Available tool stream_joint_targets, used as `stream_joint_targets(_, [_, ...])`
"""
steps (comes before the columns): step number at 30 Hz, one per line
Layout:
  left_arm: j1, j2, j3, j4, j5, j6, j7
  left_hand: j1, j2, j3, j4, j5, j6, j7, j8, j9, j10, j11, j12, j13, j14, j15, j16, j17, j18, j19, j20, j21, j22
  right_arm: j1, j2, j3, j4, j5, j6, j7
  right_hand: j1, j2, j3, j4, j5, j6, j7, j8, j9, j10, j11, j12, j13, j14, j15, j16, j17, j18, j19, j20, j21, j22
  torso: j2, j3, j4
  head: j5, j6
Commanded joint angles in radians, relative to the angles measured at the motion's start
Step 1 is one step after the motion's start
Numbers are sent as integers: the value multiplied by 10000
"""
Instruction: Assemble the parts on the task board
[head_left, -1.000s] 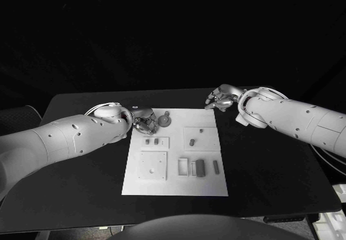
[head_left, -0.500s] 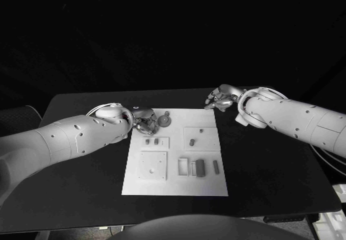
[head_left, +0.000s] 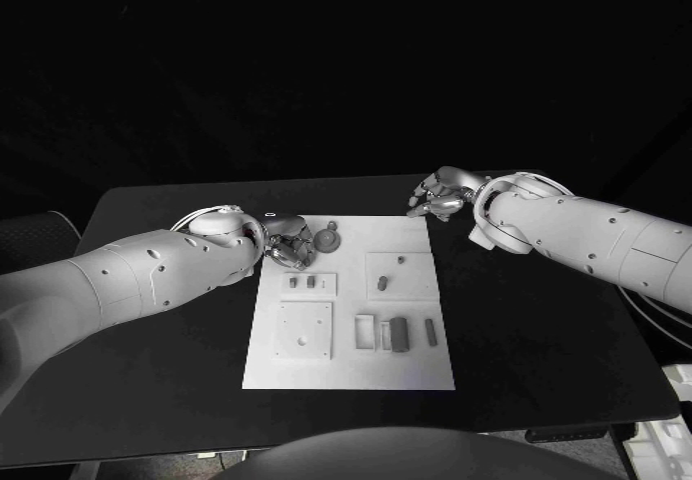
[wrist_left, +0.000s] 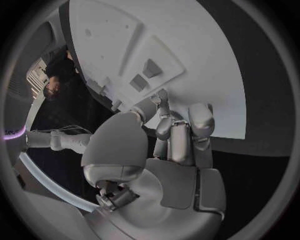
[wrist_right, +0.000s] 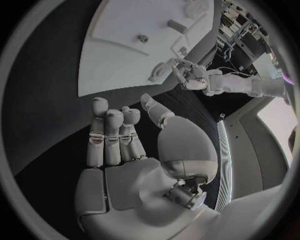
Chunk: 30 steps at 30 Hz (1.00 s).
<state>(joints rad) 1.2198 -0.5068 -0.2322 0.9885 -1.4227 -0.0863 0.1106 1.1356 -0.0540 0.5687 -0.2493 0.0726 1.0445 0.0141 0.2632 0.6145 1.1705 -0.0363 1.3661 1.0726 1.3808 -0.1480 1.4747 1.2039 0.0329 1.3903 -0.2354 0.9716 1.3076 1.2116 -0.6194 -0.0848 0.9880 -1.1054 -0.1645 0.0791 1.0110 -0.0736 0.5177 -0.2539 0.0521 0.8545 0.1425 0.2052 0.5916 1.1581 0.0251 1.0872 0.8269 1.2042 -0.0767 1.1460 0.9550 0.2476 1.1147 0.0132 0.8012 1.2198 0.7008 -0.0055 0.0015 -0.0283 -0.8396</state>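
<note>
From my head camera, the task board (head_left: 351, 300) lies in the middle of the black table (head_left: 548, 320), with small parts on it: two short pieces (head_left: 303, 283) in a square recess near my left hand, two pieces (head_left: 384, 284) in the recess beside that, a row of upright bars (head_left: 398, 334) lower down, and a round part (head_left: 330, 241) at the far left corner. My left hand (head_left: 289, 241) sits at that far left corner, fingers curled close together just beside the round part; I cannot tell from here whether they touch it. My right hand (head_left: 444, 197) hangs over the bare table just past the board's far right corner, holding nothing. Against the pictures from a second and half a second ago, almost nothing differs: both hands and every part lie where they did.

From my left wrist, my left hand (wrist_left: 178, 145) has its fingers (wrist_left: 200, 120) drawn in side by side, their tips over the board's edge (wrist_left: 206, 75). Nothing shows between them, yet I cannot tell for sure whether something is pinched at the tips.

From my right wrist, my right hand (wrist_right: 119, 150) is loosely spread, fingers (wrist_right: 99, 130) straight and close, thumb apart, nothing in it. Beyond it lie the board (wrist_right: 125, 55) and my left hand (wrist_right: 187, 75) at its edge.
</note>
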Motion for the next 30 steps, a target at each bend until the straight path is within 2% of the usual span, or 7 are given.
stream_joint_targets(1, [-69,6,-41,-47,-150,333,-45,-43,93,80,2,62,584,550,-10,15,4,-65,46,-3,10,-15,-11,-4,1324,-65,-10,47,162,-3,5,2,5,-16,124,77,-117,-13,-35,-9,8,-41,14,-57,10,-11,35,-42,11,79,-23,-33,12,142,-35,-43,52,14,-2,-6,3,-4,6])
stream_joint_targets(8, [-68,-4,-41,-80,-25,395,-28,-110,15,48,-21,41,506,577,-52,17,-12,-41,37,-12,-2,6,-25,-24,1317,-72,-12,43,152,-3,9,2,1,-16,121,79,-119,-15,-35,-8,8,-41,14,-59,11,-11,35,-45,15,81,-22,-39,20,142,-37,-43,50,16,-4,-3,9,-1,-1])
stream_joint_targets(10, [-68,-7,-40,-83,16,378,-13,-137,-88,-29,-29,-126,436,569,-68,39,-66,-42,0,-82,-14,11,-40,-47,1306,-72,-6,44,147,-3,9,2,3,-16,117,79,-120,-15,-35,-7,8,-41,14,-59,12,-11,35,-46,16,81,-22,-41,23,142,-37,-43,50,17,-4,-2,10,1,1])
stream_joint_targets(14, [-67,-14,-40,-102,109,301,-16,-146,-305,-57,33,-149,180,632,-221,-10,-117,10,-62,-188,-46,51,-75,-107,1303,-73,-12,43,137,-3,4,2,2,-16,114,79,-120,-16,-35,-7,8,-41,14,-59,12,-11,35,-47,18,81,-22,-43,26,142,-37,-43,50,18,-4,-4,6,4,7])
stream_joint_targets(16, [-67,-22,-40,-115,164,278,-22,-141,-484,-69,79,-156,-2,693,-329,-46,-141,65,-105,-263,-68,100,-102,-158,1313,-64,-5,35,124,-3,0,2,3,-16,113,78,-121,-16,-35,-7,8,-41,14,-60,12,-11,35,-48,18,81,-22,-44,27,142,-38,-43,49,18,-4,-4,5,7,11])
stream_joint_targets(22, [-66,-33,-40,-130,168,268,-56,-65,-717,-74,171,-161,-374,802,-534,-104,-149,171,-161,-355,-52,199,-119,-157,1386,-28,67,14,97,-3,-3,2,6,-16,108,76,-121,-17,-35,-7,8,-42,14,-61,12,-11,35,-49,20,82,-22,-47,30,142,-38,-43,49,19,-5,-3,6,8,13])
stream_joint_targets(30, [-66,-37,-40,-152,168,251,-75,-41,-744,-73,183,-160,-397,814,-544,-103,-152,183,-168,-366,-58,210,-126,-170,1406,-24,79,10,95,-2,-9,2,7,-16,109,75,-121,-17,-35,-7,8,-42,14,-61,12,-11,35,-49,20,82,-22,-47,30,142,-38,-43,49,19,-3,-4,1,7,13])
